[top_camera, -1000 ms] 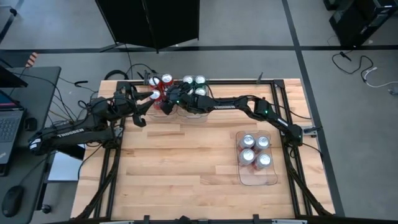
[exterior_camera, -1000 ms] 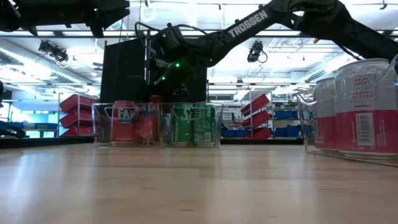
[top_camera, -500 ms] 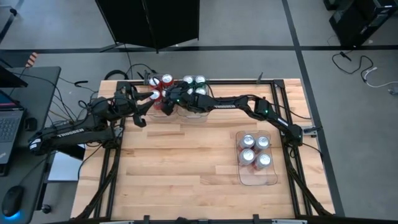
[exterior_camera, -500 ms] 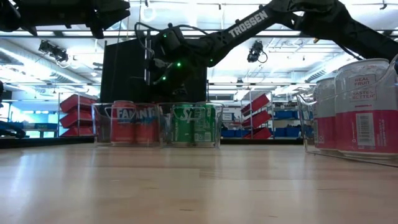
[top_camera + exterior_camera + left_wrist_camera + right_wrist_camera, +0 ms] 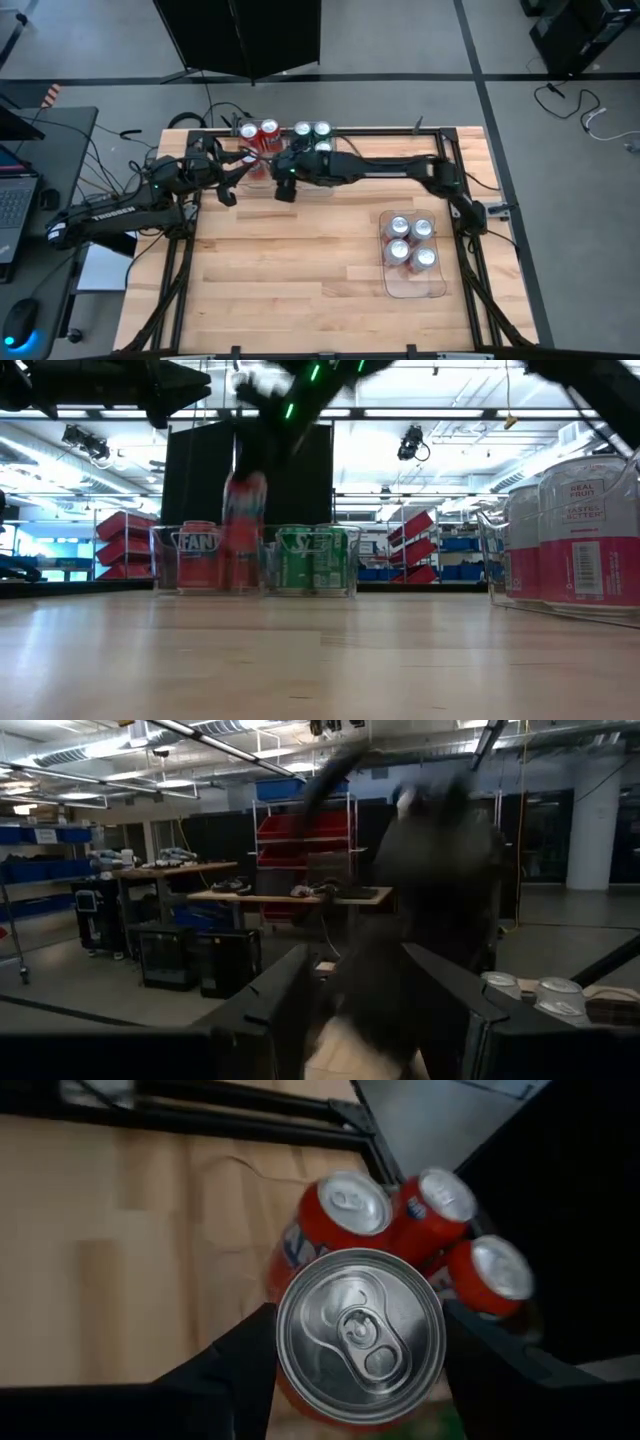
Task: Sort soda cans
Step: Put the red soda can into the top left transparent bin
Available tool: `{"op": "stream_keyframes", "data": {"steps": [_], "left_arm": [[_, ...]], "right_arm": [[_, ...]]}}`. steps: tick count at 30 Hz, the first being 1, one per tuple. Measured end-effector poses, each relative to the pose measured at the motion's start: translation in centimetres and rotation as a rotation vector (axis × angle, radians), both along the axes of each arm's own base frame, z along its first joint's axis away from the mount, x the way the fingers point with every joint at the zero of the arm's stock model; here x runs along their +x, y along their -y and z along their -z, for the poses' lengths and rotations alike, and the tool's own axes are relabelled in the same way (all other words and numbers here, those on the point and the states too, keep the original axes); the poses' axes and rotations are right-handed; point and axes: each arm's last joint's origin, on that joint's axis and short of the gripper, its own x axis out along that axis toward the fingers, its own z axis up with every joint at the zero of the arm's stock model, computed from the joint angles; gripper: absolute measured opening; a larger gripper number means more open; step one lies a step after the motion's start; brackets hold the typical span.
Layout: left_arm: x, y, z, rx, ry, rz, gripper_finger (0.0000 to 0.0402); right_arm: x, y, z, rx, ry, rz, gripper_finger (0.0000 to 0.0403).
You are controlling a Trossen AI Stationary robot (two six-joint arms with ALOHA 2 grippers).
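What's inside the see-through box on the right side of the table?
Four pink-and-white soda cans stand upright in the clear tray, bunched at its far end. Their silver tops show; the floor under them is hidden.

Two dark robot arms are reaching toward the upper middle of the overhead frame. The right arm is stretching in from the right edge, its right claw (image 5: pixel 360 1342) closing its two fingers around a red can (image 5: pixel 360 1338). The left arm is lying at the left, its left claw (image 5: pixel 232 172) hovering partly open and empty.
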Motion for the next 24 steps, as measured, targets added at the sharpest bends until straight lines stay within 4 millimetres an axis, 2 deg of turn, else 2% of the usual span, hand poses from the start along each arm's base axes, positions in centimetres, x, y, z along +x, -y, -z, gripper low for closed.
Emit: {"op": "stream_keyframes", "data": {"steps": [4,8,11,15,22,24], "left_arm": [[0.0,0.0,0.0,0.0,-0.001,0.0,0.0157],[0.0,0.0,0.0,0.005,0.0,-0.002,0.0157],[0.0,0.0,0.0,0.004,0.0,0.0,0.0157],[0.0,0.0,0.0,0.006,0.0,0.01,0.0157],[0.0,0.0,0.0,0.009,0.002,0.01,0.0157],[0.0,0.0,0.0,0.009,0.002,0.01,0.0157]], "right_arm": [[-2.1,-2.4,-3.8,-0.027,-0.043,-0.041,0.0225],[-1.9,-2.4,-4.3,-0.014,0.026,-0.028,0.0225],[-1.0,-1.1,-3.4,-0.01,0.075,-0.014,0.0225],[0.4,1.4,-1.0,0.011,0.12,-0.003,0.0225],[0.3,5.3,0.4,0.077,0.162,0.064,0.0225],[0.6,6.2,1.6,0.111,0.169,0.073,0.0225]]}}
